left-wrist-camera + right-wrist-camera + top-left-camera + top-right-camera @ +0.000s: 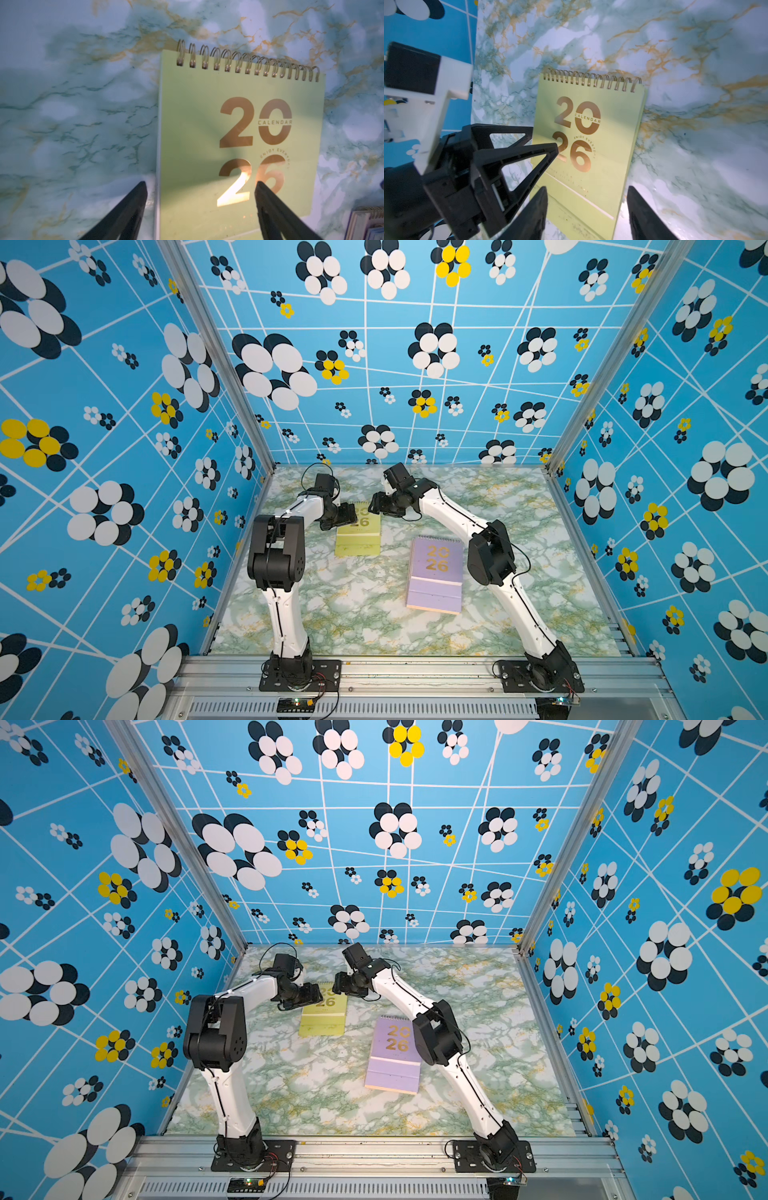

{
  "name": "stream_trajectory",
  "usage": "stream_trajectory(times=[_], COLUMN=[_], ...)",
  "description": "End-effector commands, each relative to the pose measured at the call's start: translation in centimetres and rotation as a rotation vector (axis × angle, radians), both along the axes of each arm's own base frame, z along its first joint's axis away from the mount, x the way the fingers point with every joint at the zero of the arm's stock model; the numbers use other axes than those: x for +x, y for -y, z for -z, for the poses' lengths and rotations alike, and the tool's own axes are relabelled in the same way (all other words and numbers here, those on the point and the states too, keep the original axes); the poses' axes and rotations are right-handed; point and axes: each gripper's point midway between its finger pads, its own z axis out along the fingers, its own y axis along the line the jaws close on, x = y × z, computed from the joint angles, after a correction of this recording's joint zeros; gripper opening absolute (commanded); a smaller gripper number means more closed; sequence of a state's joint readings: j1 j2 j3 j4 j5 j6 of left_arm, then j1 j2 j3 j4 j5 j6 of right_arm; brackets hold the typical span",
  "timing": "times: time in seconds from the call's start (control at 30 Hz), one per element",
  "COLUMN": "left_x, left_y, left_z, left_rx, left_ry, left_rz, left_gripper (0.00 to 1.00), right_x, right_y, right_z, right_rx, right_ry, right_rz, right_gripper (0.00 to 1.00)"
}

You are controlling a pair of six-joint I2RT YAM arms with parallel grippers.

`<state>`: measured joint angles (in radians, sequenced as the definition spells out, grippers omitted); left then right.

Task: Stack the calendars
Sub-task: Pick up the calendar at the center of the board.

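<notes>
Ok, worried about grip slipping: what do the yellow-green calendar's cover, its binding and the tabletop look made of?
Yellow-green calendar cover: likely matte card, evenly coloured, with glaring gold foil numerals. Spiral binding: gold-toned wire, probably metal, by its glinting loops. Tabletop: marble-print, possibly a smooth laminate or film; faint sheen, real stone unlikely but not excluded.

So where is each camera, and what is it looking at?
Top views: high at the front, looking down at the table; left arm, right arm show.
Left wrist: on left arm, facing the green calendar; left gripper shows.
Right wrist: on right arm, facing it too; right gripper, left gripper show.
Shared: the green calendar.
</notes>
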<state>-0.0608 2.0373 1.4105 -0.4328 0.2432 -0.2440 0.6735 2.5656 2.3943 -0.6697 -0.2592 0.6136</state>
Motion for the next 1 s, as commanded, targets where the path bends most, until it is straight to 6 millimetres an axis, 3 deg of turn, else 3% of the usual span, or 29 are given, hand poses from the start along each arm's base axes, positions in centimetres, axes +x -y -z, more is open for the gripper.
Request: stream_trajectory(times=[0.0,0.33,0.57,0.67,0.97], left_x=[0.4,0.5,0.3,0.1,-0.9], left_y=[0.1,1.5,3.4,4.2,6.1], left_z=[-0.1,0.8,0.7,-0.2,-6.0], left_rx=[-0.005,-0.046,-0.169,-0.254,-0.424], left_ry=[-0.01,-0.035,-0.029,-0.005,0.138], left_rz=[-0.008,0.005,0.031,0.049,0.175], left_gripper=[0.83,0.82,0.79,0.76,0.66], right_x=[-0.9,-1.8,-2.1,-2.1,-1.7], right_y=[0.6,-0.6,-2.1,-2.1,-2.1], right_z=[2.4,3.9,3.7,3.4,3.2], right_rx=[-0.062,-0.043,0.019,0.025,0.047], right_ry=[-0.057,-0.105,-0.117,-0.114,-0.114], right_rz=[-0.007,-0.032,-0.062,-0.067,-0.07], right_gripper=[0.62,0.62,0.62,0.62,0.61])
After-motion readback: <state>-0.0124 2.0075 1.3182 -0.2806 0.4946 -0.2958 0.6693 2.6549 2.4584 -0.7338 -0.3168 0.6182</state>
